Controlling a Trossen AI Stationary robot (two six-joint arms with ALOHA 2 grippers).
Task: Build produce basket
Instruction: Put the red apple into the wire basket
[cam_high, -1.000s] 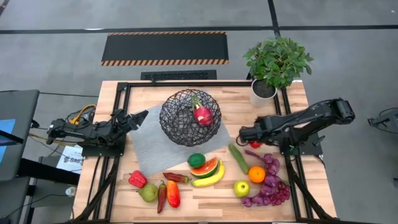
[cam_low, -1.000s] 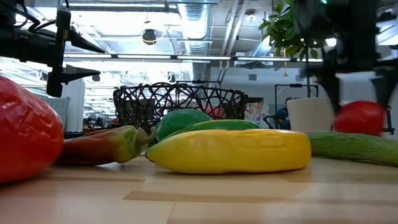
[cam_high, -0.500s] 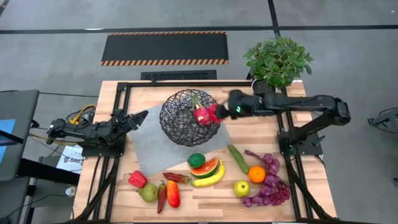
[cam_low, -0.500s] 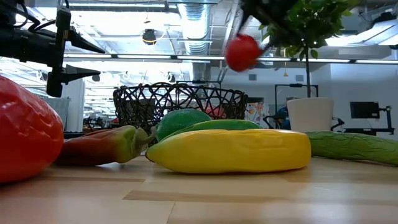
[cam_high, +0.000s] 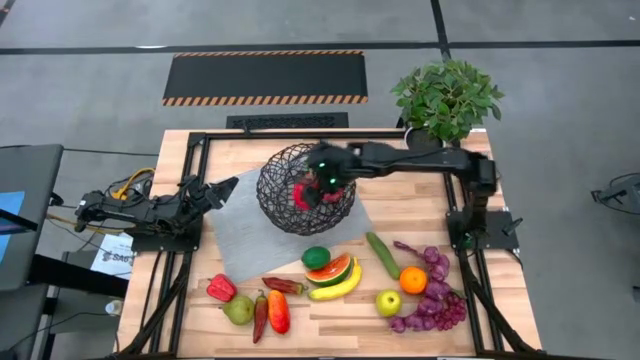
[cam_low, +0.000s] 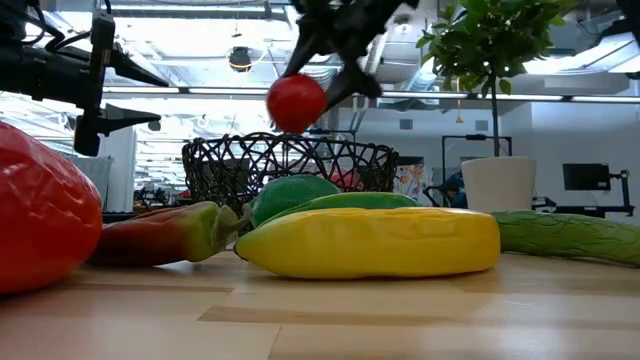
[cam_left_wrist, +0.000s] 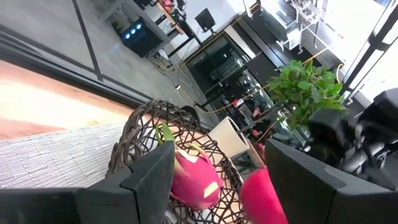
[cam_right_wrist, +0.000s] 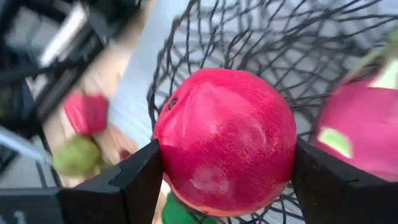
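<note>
One red apple (cam_right_wrist: 225, 142) is being gripped by the right claw (cam_high: 318, 186), hovering over the basket (cam_high: 281, 205); its bowl probably lies directly beneath.

I'm seeing a red apple (cam_right_wrist: 227, 142), a pink dragon fruit (cam_right_wrist: 357, 124), black wire basket (cam_high: 285, 170), grey mat (cam_high: 240, 235), yellow banana (cam_low: 375, 240).

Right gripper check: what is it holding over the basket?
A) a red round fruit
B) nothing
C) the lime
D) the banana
A: the right gripper is clamped on a red round fruit above the basket, where a dragon fruit already lies.
</note>
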